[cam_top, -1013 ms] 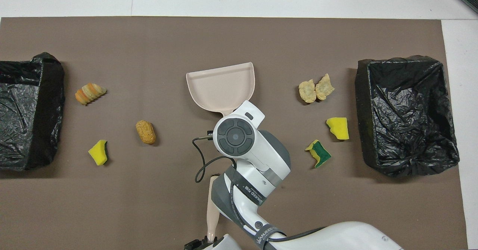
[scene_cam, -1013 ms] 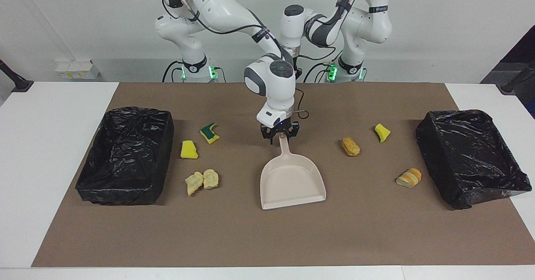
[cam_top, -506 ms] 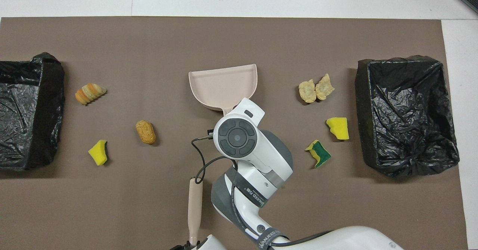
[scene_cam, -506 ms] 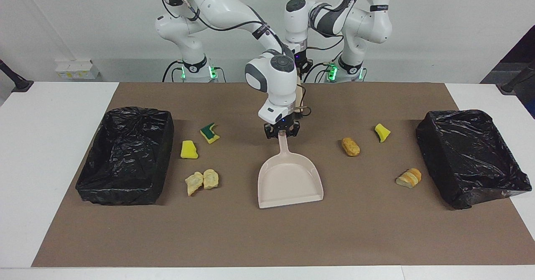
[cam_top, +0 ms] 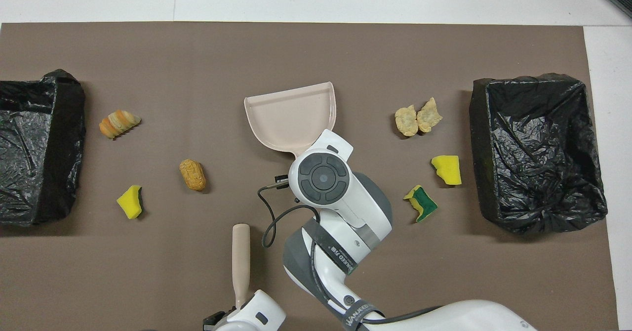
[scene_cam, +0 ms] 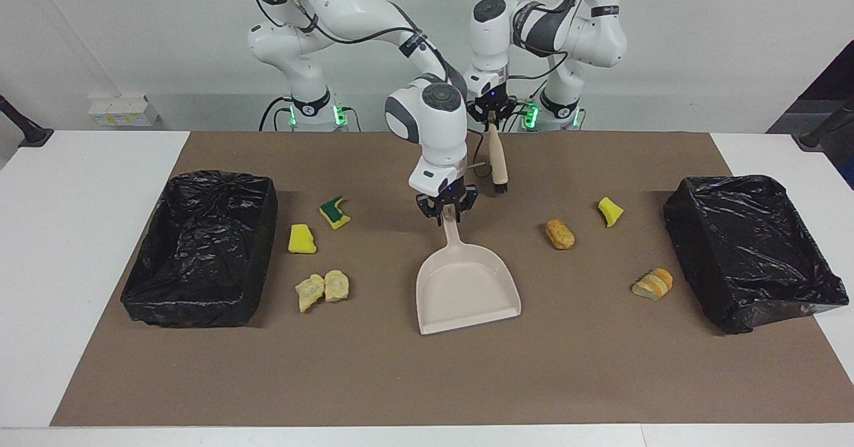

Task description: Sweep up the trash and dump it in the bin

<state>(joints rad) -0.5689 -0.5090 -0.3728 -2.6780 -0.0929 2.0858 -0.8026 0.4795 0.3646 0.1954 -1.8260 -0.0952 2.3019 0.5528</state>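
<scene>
on the brown mat (scene_cam: 427,380) the trash (scene_cam: 322,287) lies scattered either side of the dustpan (scene_cam: 467,290), light, crumbly scraps better swept than pinched, the left gripper (scene_cam: 492,111) clamped on the brush (scene_cam: 497,160), the right gripper (scene_cam: 447,211) gripping the dustpan's handle.

Right gripper (scene_cam: 447,213) grips dustpan (scene_cam: 467,290) handle; left gripper (scene_cam: 492,110) holds brush (scene_cam: 497,160).

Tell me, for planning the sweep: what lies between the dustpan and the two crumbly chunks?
Only bare mat between dustpan and chunks, shown in the overhead view.
</scene>
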